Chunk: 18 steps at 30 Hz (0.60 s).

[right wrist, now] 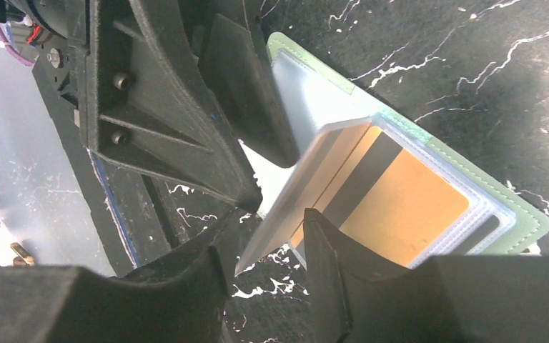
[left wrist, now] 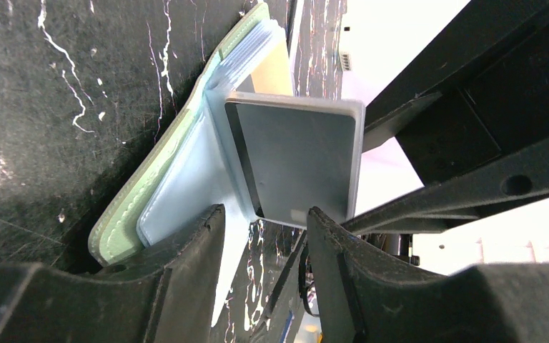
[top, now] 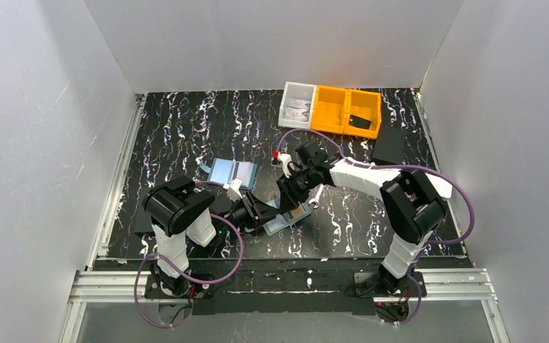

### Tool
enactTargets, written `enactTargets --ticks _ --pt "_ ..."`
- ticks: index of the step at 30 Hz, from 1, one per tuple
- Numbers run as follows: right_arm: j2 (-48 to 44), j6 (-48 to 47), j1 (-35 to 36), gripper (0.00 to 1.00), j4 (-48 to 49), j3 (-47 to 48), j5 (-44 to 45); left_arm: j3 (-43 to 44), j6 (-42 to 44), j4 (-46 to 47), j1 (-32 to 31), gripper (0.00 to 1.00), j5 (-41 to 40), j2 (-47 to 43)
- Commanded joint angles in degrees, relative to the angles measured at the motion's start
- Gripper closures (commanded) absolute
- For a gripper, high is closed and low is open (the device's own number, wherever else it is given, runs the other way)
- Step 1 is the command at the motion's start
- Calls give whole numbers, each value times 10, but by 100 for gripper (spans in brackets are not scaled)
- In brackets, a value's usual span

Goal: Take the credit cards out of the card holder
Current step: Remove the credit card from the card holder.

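Right gripper [right wrist: 271, 218] straddling tilted-up grey-blue card [left wrist: 297, 161], jaws apart, not clamping yet; left gripper [left wrist: 266, 212] hold unclear; card holder [left wrist: 125, 221] risking dragging along if card binding

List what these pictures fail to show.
- Left wrist: whether the left pincer clamps the sage-green soft wallet; its fingers hide contact.
- Right wrist: whether the right pincer grips the clear plastic sleeve; edge blurred.
- Overhead: wallet mostly covered by both arms.

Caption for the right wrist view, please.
The right gripper straddles an upturned clear sleeve of the open sage-green card holder, an orange card with a black stripe showing.
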Motion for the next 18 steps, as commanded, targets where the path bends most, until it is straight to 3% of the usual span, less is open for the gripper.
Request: enactTargets --ticks 1,7,18 --pt "-15 4 -7 57 15 11 16 -6 20 -59 -2 55 -14 16" --pt "-17 4 -16 69 14 9 20 -11 20 -59 -2 55 -17 13" --pt "0 19 -46 73 14 0 -15 -14 19 -58 -2 54 -23 -8"
